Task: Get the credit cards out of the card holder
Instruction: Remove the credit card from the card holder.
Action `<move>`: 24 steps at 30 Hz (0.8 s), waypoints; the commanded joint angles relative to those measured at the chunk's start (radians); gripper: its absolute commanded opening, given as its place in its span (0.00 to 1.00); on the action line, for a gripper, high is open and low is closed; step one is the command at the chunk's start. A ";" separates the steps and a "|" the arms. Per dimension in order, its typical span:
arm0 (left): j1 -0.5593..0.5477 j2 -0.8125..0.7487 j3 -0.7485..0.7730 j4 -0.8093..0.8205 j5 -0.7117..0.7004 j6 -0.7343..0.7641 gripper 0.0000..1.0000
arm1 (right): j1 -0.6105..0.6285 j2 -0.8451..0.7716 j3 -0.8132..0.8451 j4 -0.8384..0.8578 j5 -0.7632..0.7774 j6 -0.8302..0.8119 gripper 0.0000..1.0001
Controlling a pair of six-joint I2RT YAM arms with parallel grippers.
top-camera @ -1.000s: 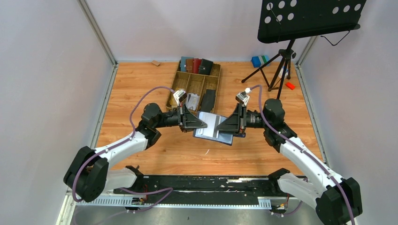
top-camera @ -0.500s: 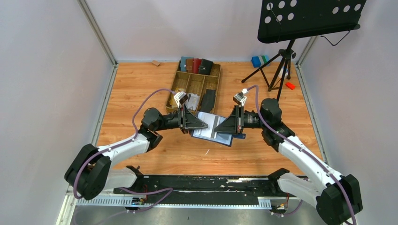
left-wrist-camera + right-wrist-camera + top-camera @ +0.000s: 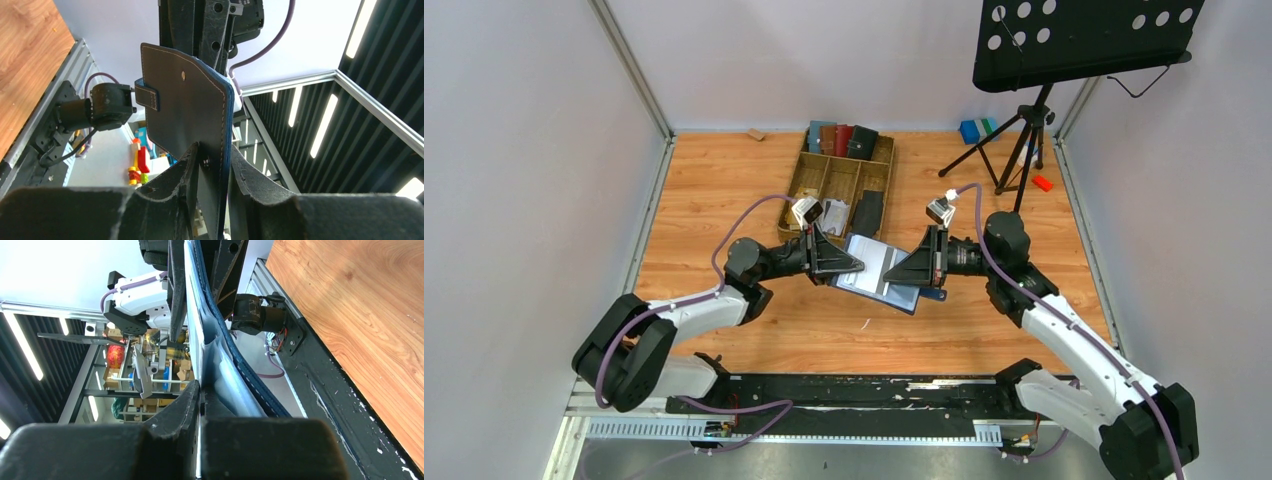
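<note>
Off the counter (image 3: 724,200), the card holder (image 3: 185,105) hangs lengthwise between both tools. The right tool (image 3: 200,385) is pinched shut on a pale credit card (image 3: 192,315) straight ahead. The left tool (image 3: 212,150) straddles the opposite edge, its grip unclear.

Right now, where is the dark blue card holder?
Top view, middle: the navy-blue leather card holder is between the left arm's fingers and the right arm's fingers, just in front of the wooden tray.
</note>
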 commanded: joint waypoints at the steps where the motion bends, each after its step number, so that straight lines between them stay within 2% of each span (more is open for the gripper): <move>1: 0.017 -0.008 0.007 0.125 -0.014 -0.038 0.32 | -0.021 -0.028 -0.007 -0.032 0.003 -0.031 0.00; 2: 0.018 -0.009 0.007 0.126 -0.012 -0.038 0.30 | -0.024 -0.028 -0.007 -0.032 0.002 -0.030 0.00; 7: 0.019 -0.003 0.010 0.124 -0.003 -0.036 0.05 | -0.023 -0.023 0.000 -0.028 0.000 -0.028 0.00; 9: 0.020 -0.001 0.011 0.119 0.003 -0.033 0.00 | -0.023 -0.022 0.002 -0.028 -0.001 -0.028 0.00; 24: 0.044 0.041 -0.009 0.244 -0.002 -0.114 0.00 | -0.039 -0.050 -0.033 -0.044 -0.002 -0.039 0.00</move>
